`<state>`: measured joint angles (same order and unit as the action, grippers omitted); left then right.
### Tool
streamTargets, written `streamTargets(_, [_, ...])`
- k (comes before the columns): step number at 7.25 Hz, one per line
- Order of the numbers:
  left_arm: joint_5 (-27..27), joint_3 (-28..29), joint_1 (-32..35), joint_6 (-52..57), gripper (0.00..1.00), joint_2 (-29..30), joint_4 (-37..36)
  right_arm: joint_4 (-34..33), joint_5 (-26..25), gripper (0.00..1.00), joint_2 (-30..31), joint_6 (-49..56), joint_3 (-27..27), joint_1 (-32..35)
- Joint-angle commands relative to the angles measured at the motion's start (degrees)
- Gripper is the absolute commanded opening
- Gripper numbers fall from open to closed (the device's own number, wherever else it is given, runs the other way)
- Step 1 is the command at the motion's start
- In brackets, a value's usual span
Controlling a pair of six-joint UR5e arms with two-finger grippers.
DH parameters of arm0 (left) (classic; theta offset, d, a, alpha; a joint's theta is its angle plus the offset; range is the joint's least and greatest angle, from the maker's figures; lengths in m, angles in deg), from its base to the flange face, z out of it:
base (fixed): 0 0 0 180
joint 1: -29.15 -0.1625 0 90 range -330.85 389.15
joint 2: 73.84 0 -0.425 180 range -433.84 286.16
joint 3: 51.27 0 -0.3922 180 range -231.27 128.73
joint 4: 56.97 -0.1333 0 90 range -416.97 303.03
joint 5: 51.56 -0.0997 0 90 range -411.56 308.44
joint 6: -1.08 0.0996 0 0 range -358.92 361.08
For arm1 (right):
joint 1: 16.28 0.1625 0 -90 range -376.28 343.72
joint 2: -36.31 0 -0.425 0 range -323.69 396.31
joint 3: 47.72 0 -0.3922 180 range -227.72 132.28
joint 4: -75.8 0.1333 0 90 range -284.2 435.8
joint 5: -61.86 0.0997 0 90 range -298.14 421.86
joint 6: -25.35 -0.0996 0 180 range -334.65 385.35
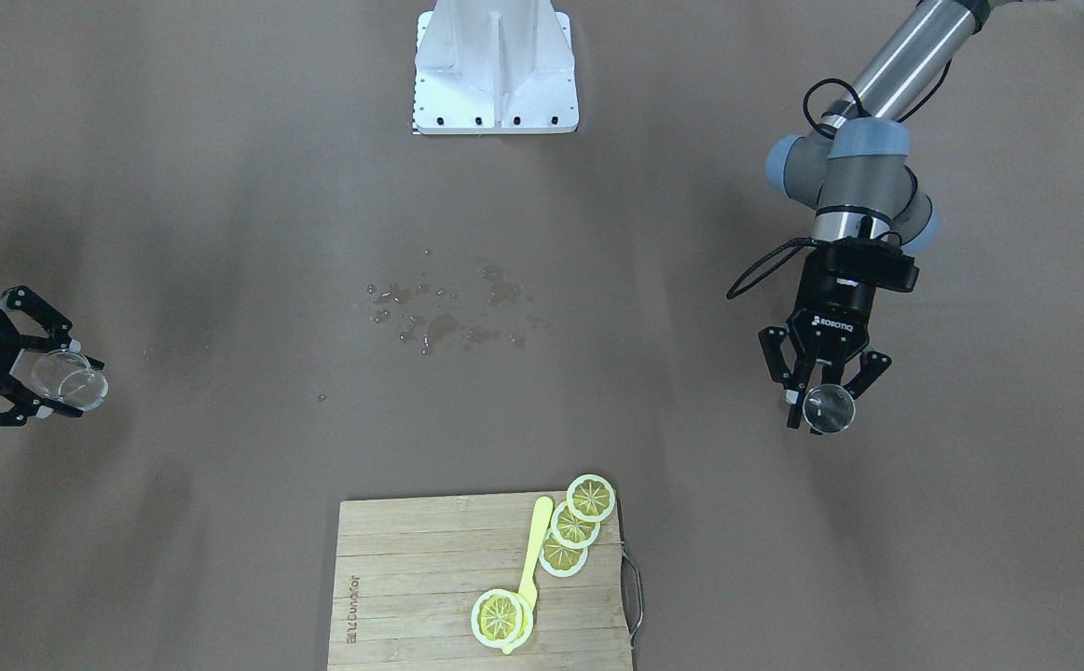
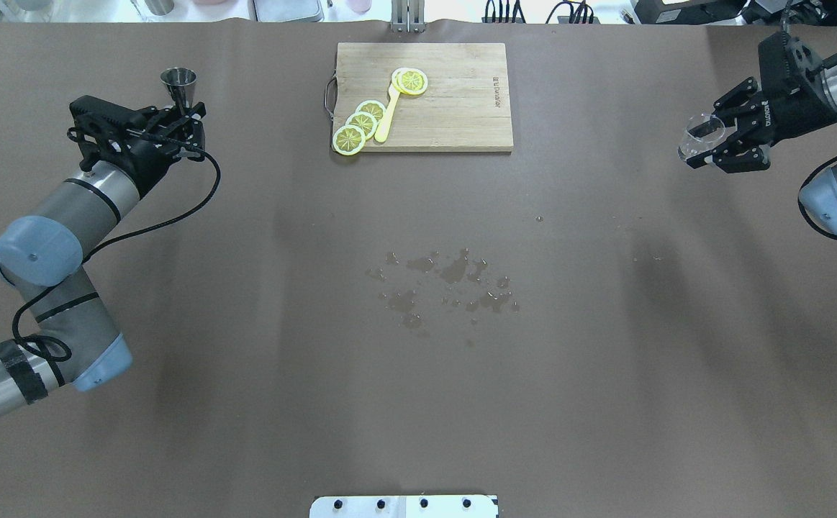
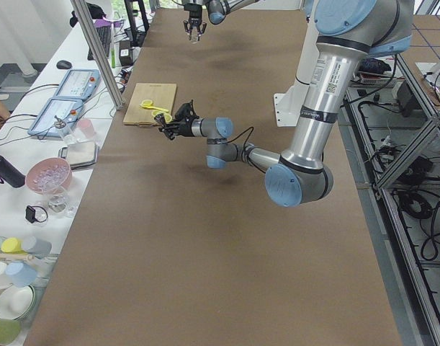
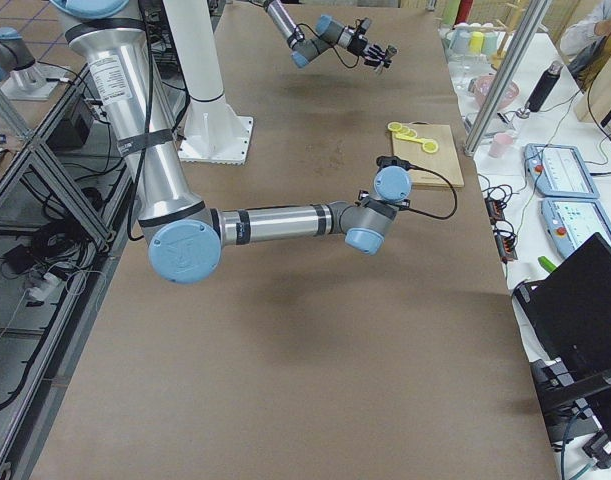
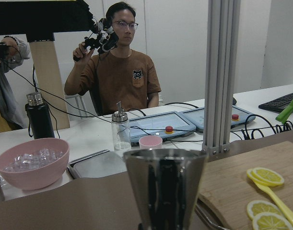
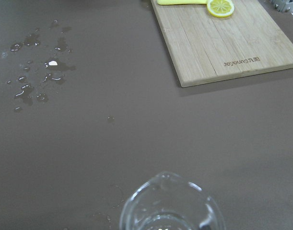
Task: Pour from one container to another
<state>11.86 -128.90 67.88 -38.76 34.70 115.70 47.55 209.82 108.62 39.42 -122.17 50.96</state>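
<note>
**Operator:** Which step is in hand?

**Technician:** By judgement, it is the approach before the pour. At the table's left end, the left gripper (image 2: 185,115) is closed on the lower part of the steel jigger (image 2: 178,79). The jigger stands upright above the fingers, clear of the table. Mid-table lies a patch of spilled droplets (image 2: 447,284), with the cutting board (image 2: 461,101) beyond it. At the right end, the right gripper (image 2: 700,141) is clamped on the clear glass cup (image 2: 703,132). The two containers are well apart.

**Operator:** What does the next move call for?

**Technician:** Most likely, only the right arm carries its cup inward, and soon lets it go. Only then should either vessel tilt, slowly. The pictures show no contents in either vessel, so which one is the source cannot be told.
</note>
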Motion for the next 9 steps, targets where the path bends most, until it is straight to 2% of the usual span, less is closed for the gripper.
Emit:
streamTargets(1, [-2.5,1.5,1.0,-0.1,0.0,-0.4,3.6,7.3,0.5,0.0,0.0,-1.9,4.6,-0.1])
streamTargets(3, [-7.5,1.6,0.6,0.0,0.0,-0.4,5.8,11.4,0.5,0.0,-0.1,-2.4,6.7,-0.6])
streamTargets(5, [-13.9,1.5,-2.8,0.1,0.0,-0.2,5.8,13.8,-0.1,0.0,-0.1,-6.1,6.7,-2.2])
streamTargets(7, [-17.4,1.4,-3.5,0.1,0.0,1.4,5.6,19.4,-3.9,0.0,-0.1,-13.8,6.8,-5.3])
streamTargets(9, [-19.8,-3.1,-3.5,0.2,0.0,1.1,-0.6,22.4,-7.2,0.0,-0.1,-18.0,6.7,-8.0])
